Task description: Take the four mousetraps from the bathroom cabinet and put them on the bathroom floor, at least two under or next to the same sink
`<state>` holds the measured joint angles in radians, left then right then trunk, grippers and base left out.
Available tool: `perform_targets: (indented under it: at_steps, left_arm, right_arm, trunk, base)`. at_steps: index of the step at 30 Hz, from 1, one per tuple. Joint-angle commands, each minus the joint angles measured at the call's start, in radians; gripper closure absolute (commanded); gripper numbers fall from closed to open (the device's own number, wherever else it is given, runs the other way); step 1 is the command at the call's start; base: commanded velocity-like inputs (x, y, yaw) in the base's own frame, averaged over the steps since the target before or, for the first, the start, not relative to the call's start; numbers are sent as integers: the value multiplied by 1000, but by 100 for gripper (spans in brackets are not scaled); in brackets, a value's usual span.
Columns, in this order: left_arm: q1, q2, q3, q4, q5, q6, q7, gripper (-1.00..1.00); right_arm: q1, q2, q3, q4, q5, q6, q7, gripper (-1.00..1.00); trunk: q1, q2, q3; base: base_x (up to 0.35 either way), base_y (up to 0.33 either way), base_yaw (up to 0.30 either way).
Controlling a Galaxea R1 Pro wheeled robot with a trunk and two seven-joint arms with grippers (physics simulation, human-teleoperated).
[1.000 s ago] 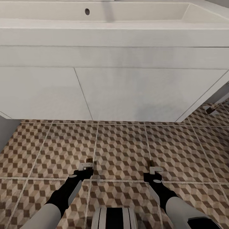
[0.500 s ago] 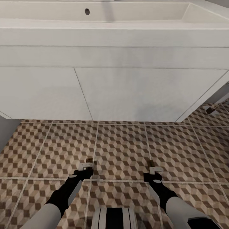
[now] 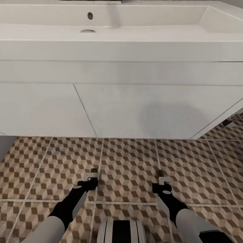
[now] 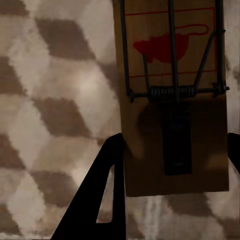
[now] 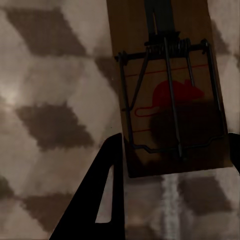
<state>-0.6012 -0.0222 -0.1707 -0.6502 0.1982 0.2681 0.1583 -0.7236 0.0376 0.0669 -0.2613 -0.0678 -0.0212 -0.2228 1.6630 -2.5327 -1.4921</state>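
Mousetraps: one in each gripper, both held low over the bathroom floor (image 3: pixel 128 162) in front of the bathroom sink (image 3: pixel 135 44). Left gripper (image 3: pixel 92 175) clenched on a trap (image 4: pixel 172 100), its fingers on either edge. Right gripper (image 3: pixel 162 178) likewise clamps the second trap (image 5: pixel 167 95). Since 0.5 s ago the head view has shifted, showing more basin; arms moved with it relative to the tiles. Judgement: positioned for release next to the sink; neither trap set down yet.

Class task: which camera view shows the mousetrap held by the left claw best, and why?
The left wrist view: the mousetrap shows its spring, wire and red mouse print. In the head view it is a brown speck at the left claw.
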Motion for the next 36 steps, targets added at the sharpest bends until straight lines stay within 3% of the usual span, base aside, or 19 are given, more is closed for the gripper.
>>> perform_targets:
  at_steps: [1,21,36]
  left_arm:
    - [0,1,-6,-2,9,4,13,100]
    - [-1,-1,-8,-2,9,4,18,100]
    - [0,-1,-6,-1,9,4,20,100]
  right_arm:
    - [0,0,7,1,-9,-3,-3,100]
    - [-1,-1,7,1,-9,-4,-3,100]
    - [-1,-1,7,1,-9,-5,-3,100]
  trunk:
    - [0,0,-1]
    - [0,0,-1]
    - [0,0,-1]
  base:
    - [315,0,0]
    - [311,0,0]
    - [82,0,0]
